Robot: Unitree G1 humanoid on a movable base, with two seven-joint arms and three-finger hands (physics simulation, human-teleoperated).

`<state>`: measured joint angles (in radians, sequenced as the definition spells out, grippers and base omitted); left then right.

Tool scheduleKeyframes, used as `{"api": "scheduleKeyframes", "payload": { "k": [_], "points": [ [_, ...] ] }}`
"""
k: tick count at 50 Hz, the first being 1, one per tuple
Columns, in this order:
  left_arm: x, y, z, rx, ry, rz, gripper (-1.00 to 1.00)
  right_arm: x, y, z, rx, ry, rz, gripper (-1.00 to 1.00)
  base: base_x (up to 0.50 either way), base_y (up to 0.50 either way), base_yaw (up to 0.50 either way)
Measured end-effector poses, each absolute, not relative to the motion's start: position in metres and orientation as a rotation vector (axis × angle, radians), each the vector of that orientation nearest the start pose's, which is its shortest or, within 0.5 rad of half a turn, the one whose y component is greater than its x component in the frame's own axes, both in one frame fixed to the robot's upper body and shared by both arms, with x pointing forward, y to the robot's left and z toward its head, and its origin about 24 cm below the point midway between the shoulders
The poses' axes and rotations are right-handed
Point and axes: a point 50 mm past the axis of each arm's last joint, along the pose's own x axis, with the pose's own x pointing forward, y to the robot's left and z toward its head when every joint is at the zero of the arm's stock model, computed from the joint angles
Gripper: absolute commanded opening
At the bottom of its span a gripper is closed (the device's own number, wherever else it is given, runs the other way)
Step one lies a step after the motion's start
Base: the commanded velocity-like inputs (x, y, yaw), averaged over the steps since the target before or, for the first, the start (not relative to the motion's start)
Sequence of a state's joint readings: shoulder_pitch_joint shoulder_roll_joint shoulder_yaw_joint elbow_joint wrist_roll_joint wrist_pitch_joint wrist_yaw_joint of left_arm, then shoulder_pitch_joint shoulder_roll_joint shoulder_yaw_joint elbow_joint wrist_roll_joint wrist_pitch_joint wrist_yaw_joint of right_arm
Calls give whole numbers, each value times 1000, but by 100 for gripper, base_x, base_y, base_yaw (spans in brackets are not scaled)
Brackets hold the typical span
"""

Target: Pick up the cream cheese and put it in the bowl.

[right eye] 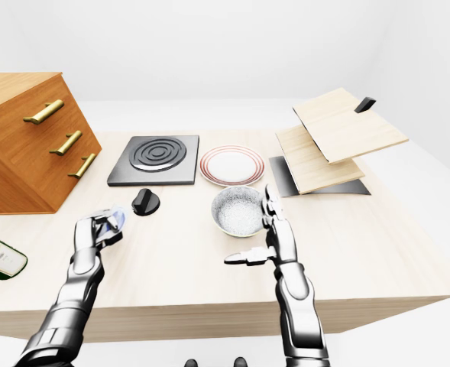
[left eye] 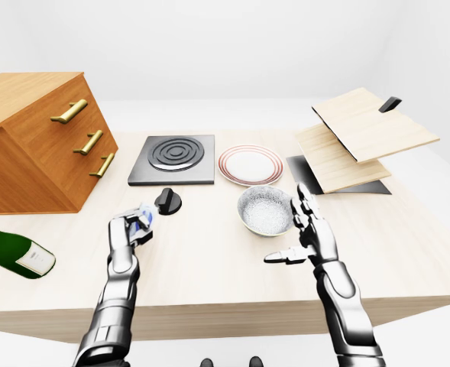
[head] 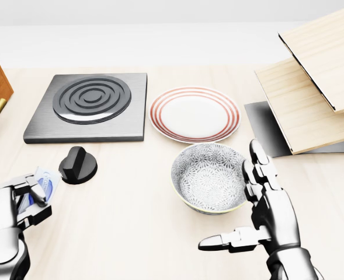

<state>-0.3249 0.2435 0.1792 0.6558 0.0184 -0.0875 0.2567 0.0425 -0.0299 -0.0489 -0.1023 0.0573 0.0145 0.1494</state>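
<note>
Left robot hand point(head: 17, 207) clenches the cream cheese point(head: 43, 188), bare table point(head: 131, 233) between it and the bowl point(head: 209, 177)

Bright, even, diffuse light from above; renders sharp throughout, no blur or grain; shadows soft and faint, darkest under the tilted boards point(left eye: 362, 141) and beneath the bowl point(head: 209, 177); mild glare on the hob point(head: 90, 99); eye views stretch slightly toward their edges.
</note>
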Motion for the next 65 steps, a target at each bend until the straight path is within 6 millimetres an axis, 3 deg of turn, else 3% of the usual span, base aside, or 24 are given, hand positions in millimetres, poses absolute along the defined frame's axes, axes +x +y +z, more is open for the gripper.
{"api": "scheduleKeyframes", "payload": {
  "k": [10, 22, 34, 47, 65],
  "points": [
    [298, 223, 53, 164, -34, 272, -100, 249, -182, 76, 9, -96, 33, 100, 0, 0, 0],
    [295, 159, 109, 153, -219, -17, -100, 251, -209, 96, -1, -174, -40, 100, 0, 0, 0],
    [293, 101, 150, 195, -371, -224, -100, 244, -222, 100, 1, -190, -60, 100, 0, 0, 0],
    [320, 56, 142, 333, -306, -312, -100, 237, -232, 100, 11, -196, -64, 100, 0, 0, 0],
    [340, 19, 114, 574, -242, -390, -100, 236, -241, 92, 41, -165, -70, 100, 0, 0, 0]
  ]
}}
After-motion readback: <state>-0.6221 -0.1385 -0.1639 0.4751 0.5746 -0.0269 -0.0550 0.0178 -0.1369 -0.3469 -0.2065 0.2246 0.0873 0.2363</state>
